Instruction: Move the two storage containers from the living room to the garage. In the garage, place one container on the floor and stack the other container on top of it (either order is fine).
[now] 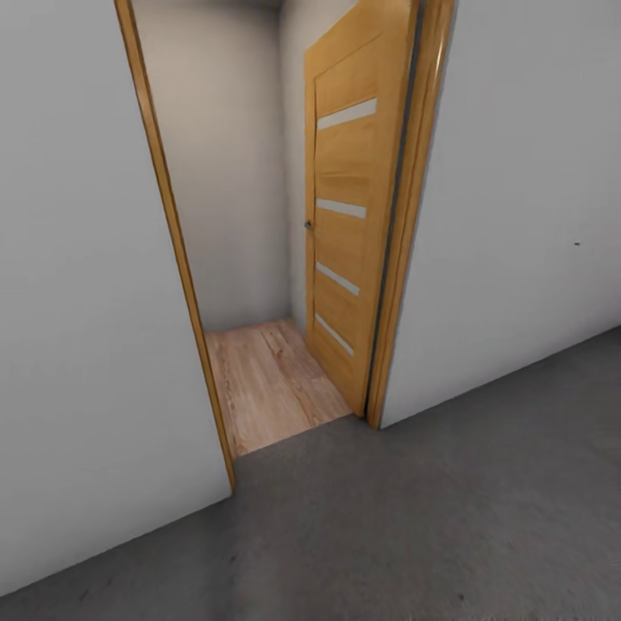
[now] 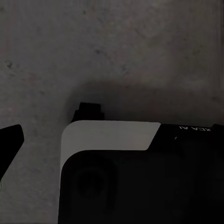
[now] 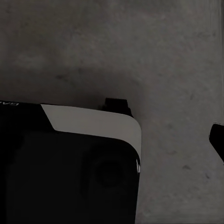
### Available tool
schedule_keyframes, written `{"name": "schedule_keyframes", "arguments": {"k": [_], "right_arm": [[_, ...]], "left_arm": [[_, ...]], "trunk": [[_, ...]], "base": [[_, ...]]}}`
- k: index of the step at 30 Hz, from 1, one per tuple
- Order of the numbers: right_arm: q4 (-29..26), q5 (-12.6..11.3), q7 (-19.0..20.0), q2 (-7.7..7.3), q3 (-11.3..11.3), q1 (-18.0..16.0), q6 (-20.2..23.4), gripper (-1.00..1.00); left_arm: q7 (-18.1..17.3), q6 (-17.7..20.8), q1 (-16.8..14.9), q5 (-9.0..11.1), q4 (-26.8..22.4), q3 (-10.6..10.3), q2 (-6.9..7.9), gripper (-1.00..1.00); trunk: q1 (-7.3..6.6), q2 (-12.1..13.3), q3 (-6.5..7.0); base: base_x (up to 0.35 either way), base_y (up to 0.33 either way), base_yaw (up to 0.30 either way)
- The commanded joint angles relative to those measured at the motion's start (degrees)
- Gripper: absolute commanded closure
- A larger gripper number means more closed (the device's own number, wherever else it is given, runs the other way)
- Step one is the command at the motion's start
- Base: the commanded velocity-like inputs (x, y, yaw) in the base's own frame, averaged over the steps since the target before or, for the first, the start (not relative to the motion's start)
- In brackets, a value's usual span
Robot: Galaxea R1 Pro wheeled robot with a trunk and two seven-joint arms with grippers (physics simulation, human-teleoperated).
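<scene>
The two storage containers are out of view. The head view looks down at the garage's dark grey concrete floor [image 1: 448,526] and white walls [image 1: 78,345]. In the left wrist view one black fingertip [image 2: 10,140] of my left gripper hangs over the concrete beside my black and white base [image 2: 112,140]. The right wrist view shows one black fingertip [image 3: 217,140] of my right gripper, likewise beside the base [image 3: 93,126]. Each fingertip sits far out at its picture's edge, and nothing is held by either.
A doorway [image 1: 259,259] with an orange-brown frame opens through the white wall ahead. Its slatted wooden door [image 1: 349,224] stands swung inward on the right side. Beyond the threshold lies light wood-plank flooring [image 1: 267,379] in a narrow white-walled passage.
</scene>
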Motion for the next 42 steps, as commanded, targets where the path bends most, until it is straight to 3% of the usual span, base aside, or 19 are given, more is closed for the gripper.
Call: {"name": "schedule_keyframes", "arguments": {"k": [1,15,42], "right_arm": [[0.19,-0.48,-0.04,0.06,0.48,-0.09,-0.28,-1.0],[0.19,-0.49,-0.04,0.06,0.48,-0.07,-0.27,-1.0],[0.19,-0.39,-0.52,-0.55,0.55,-0.11,0.2,-1.0]], "left_arm": [[-0.26,0.25,-0.02,0.6,-0.02,-0.05,0.02,-1.0],[-0.24,0.18,-0.02,0.49,-0.02,-0.05,0.03,-1.0],[-0.29,0.07,-0.02,-0.1,-0.02,-0.14,0.1,-1.0]], "trunk": [[0.0,-0.03,-0.05],[0.0,-0.03,-0.05],[0.0,-0.03,-0.05]], "base": [[0.0,0.0,-0.245],[0.017,0.0,-0.231],[0.31,0.0,-0.007]]}}
